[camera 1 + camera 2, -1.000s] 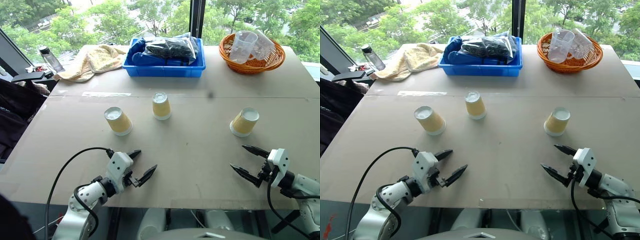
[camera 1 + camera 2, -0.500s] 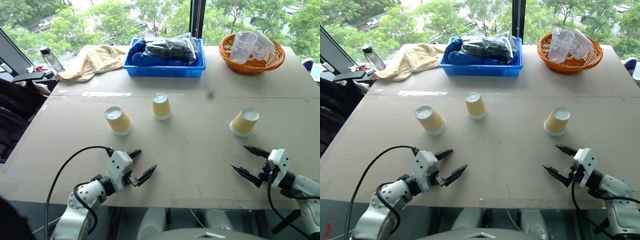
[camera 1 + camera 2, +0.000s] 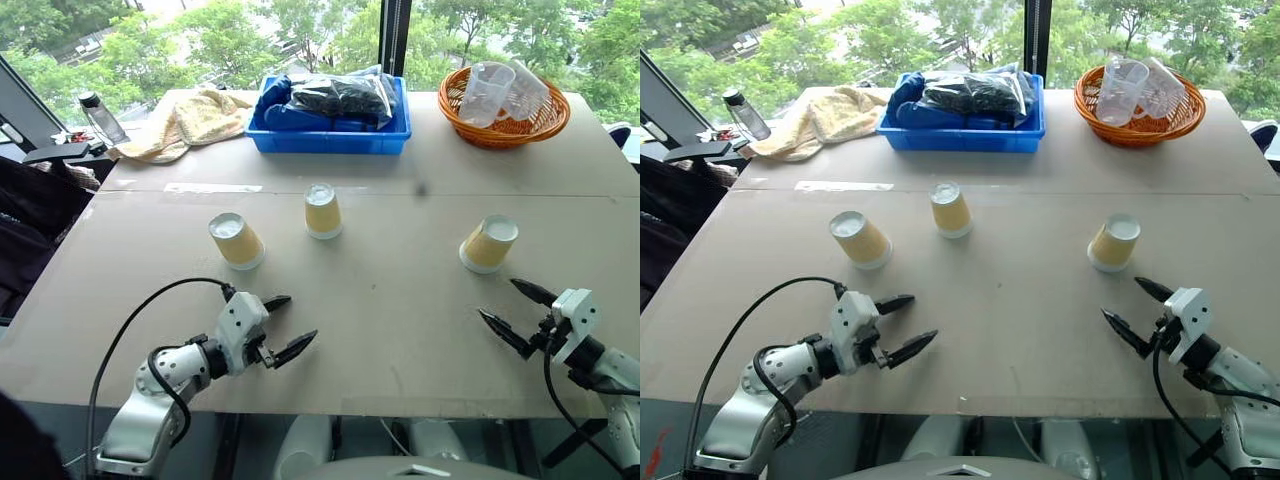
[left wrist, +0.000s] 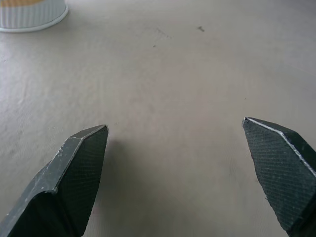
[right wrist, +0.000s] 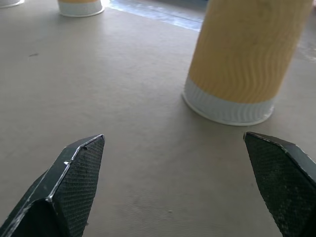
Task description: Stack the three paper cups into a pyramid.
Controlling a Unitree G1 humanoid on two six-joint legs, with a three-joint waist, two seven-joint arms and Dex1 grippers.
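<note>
Near edge of the beige desk (image 3: 380, 300): left tool (image 3: 283, 325) and right tool (image 3: 518, 312) both spread wide, holding nothing, just above the surface. Beyond them the three paper cups stand upside down, well apart: left cup (image 3: 237, 241), middle cup (image 3: 322, 211), right cup (image 3: 488, 244) near right tool. Far side: blue bin (image 3: 330, 130), towel (image 3: 185, 120), wicker basket (image 3: 505, 120), bottle (image 3: 100, 118); window with trees behind.

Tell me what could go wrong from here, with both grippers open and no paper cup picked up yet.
The right paper cup stands just ahead of the open right gripper; a finger tip could knock this light upside-down cup over. The left gripper is open short of the left paper cup, with the middle paper cup close beside: a wide approach may bump it.
</note>
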